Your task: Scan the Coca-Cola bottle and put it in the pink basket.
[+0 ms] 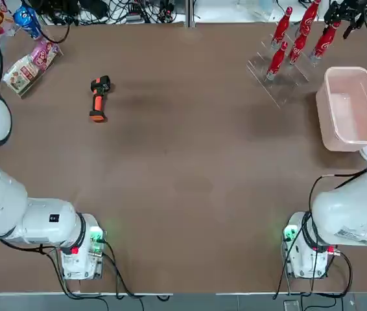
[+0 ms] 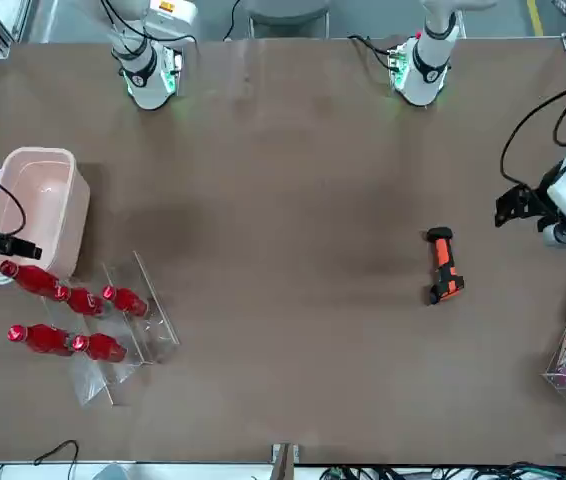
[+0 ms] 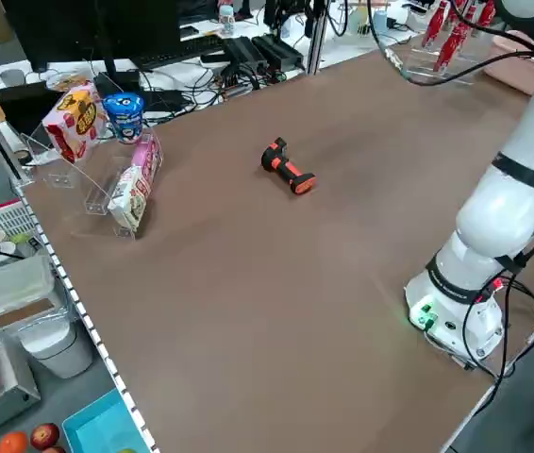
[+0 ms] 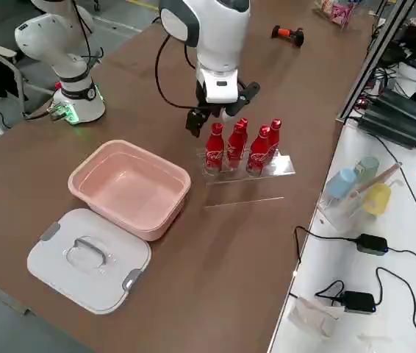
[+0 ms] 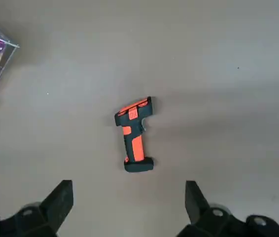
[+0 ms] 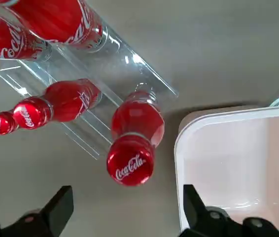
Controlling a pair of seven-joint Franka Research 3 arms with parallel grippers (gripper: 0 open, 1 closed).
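Right hand (image 6: 124, 217) hovers open, directly above the bottle (image 6: 131, 140) nearest the basket (image 6: 238, 163). It should drop straight and close below the cap, clear of neighbours. Left hand (image 5: 129, 210) is open, off to one side of the scanner (image 5: 134, 134).

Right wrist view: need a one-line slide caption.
Open right gripper hovers above the capped Coca-Cola bottle at the clear rack, beside the pink basket.

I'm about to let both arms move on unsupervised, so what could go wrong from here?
The right gripper hangs open above one bottle in a rack of five packed close; closing off-centre could knock its neighbours.

The left gripper is open, off to one side of the scanner, which lies flat on its side, so the fingers may slip off it.
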